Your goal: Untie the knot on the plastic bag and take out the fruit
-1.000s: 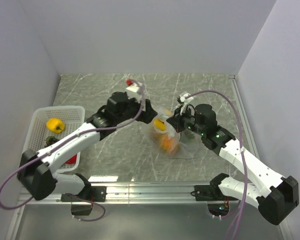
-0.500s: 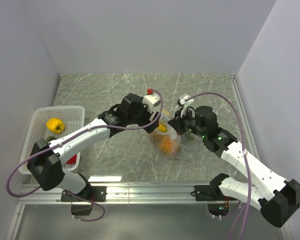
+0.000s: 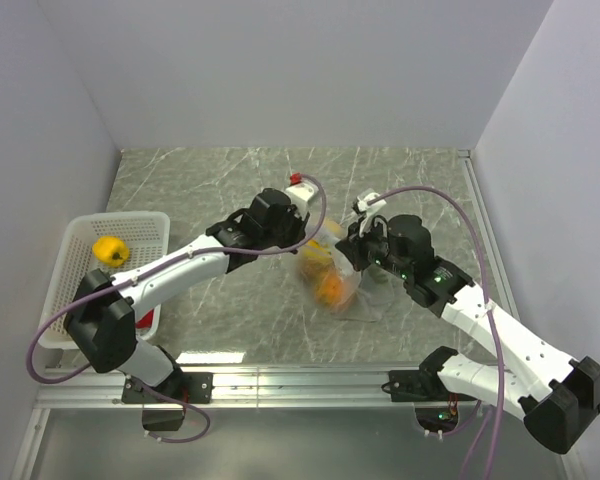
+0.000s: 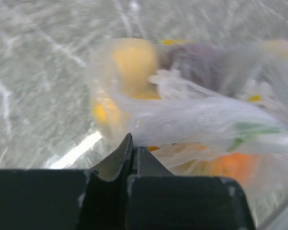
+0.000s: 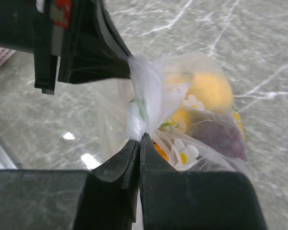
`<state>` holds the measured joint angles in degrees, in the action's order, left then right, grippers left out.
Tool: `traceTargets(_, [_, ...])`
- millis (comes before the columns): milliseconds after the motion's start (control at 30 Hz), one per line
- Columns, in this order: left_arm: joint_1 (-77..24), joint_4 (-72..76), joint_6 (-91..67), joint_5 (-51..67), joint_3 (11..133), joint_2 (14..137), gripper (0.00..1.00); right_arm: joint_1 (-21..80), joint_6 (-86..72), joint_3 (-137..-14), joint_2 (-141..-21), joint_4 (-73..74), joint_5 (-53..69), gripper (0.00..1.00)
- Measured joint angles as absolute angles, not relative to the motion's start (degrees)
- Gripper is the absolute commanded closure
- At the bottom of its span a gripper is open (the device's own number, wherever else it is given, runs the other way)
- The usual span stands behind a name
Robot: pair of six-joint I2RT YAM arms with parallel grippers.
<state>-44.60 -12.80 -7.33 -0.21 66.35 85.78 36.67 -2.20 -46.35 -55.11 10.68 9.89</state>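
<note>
The plastic bag (image 3: 345, 298) lies mid-table, clear and crinkled, with fruit inside: a yellow fruit (image 5: 209, 88), dark purple grapes (image 5: 216, 134) and an orange fruit (image 3: 332, 288). Its knot (image 5: 141, 98) is a twisted whitish neck standing up from the bag. My right gripper (image 5: 140, 139) (image 3: 348, 252) is shut on the upper end of that neck. My left gripper (image 5: 128, 67) (image 3: 301, 234) reaches in from the left and is shut on the lower end. In the left wrist view the left gripper (image 4: 133, 146) has its tips pressed into the bag's plastic (image 4: 201, 120).
A white basket (image 3: 80, 232) sits at the left table edge with a yellow fruit (image 3: 110, 250) and something red (image 3: 145, 320) in it. White walls close the left, back and right sides. A metal rail (image 3: 300, 378) runs along the near edge.
The left arm moved down to the bag's neck, and its jaws went from open to shut there. The right gripper kept its hold; the bag shifted slightly.
</note>
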Motion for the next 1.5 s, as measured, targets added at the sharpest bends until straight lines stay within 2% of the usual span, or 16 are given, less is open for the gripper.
traceTargets(133, [-42.37, -12.93, -14.26, -6.70, 66.35, 85.06, 0.99, 36.77, -4.10, -43.83, -52.12, 9.56, 4.71, 0.96])
traceTargets(233, [-37.01, -13.23, -22.50, -6.94, 65.84, 83.13, 0.99, 36.97, -6.57, -41.34, -49.17, 7.40, 1.34, 0.97])
traceTargets(333, [-32.25, -12.99, -30.70, -4.49, 63.37, 79.40, 1.00, 37.47, -9.72, -39.24, -47.79, 4.56, -1.41, 1.00])
traceTargets(633, [-24.08, -8.67, -51.44, 5.34, 47.81, 67.79, 0.99, 37.47, -21.47, -33.39, -38.52, 3.07, -12.47, 1.00])
traceTargets(767, [-22.41, -7.75, -55.05, 8.49, 47.42, 65.93, 0.99, 37.04, -21.80, -34.63, -36.67, 2.55, -12.32, 1.00])
traceTargets(933, [-21.15, -6.76, -55.22, 8.45, 48.99, 65.21, 0.99, 36.32, -20.14, -39.92, -40.99, 2.33, -11.16, 0.99])
traceTargets(1000, [-20.88, -6.72, -55.13, 7.86, 48.82, 64.18, 0.99, 36.16, -19.92, -40.16, -41.87, 2.74, -10.48, 0.96])
traceTargets(1067, [-20.82, -6.72, -54.83, 7.46, 47.66, 62.81, 0.99, 36.10, -19.66, -39.94, -42.00, 4.12, -9.30, 0.77])
traceTargets(1100, [-20.82, -6.81, -54.43, 6.68, 46.70, 62.15, 0.99, 35.92, -19.25, -39.66, -41.71, 5.13, -9.32, 0.63])
traceTargets(1233, [-22.11, -9.21, -53.60, 3.03, 40.51, 59.96, 0.99, 34.63, -17.10, -39.11, -39.64, 12.84, -9.21, 0.44])
traceTargets(1367, [-28.84, -13.50, -53.36, 0.49, 37.08, 59.24, 0.99, 34.65, -15.00, -43.94, -39.53, 22.98, -5.85, 0.43])
traceTargets(1500, [-34.26, -15.53, -53.01, -2.55, 37.01, 59.20, 0.97, 36.93, -12.95, -56.03, -44.25, 27.03, -0.64, 0.44])
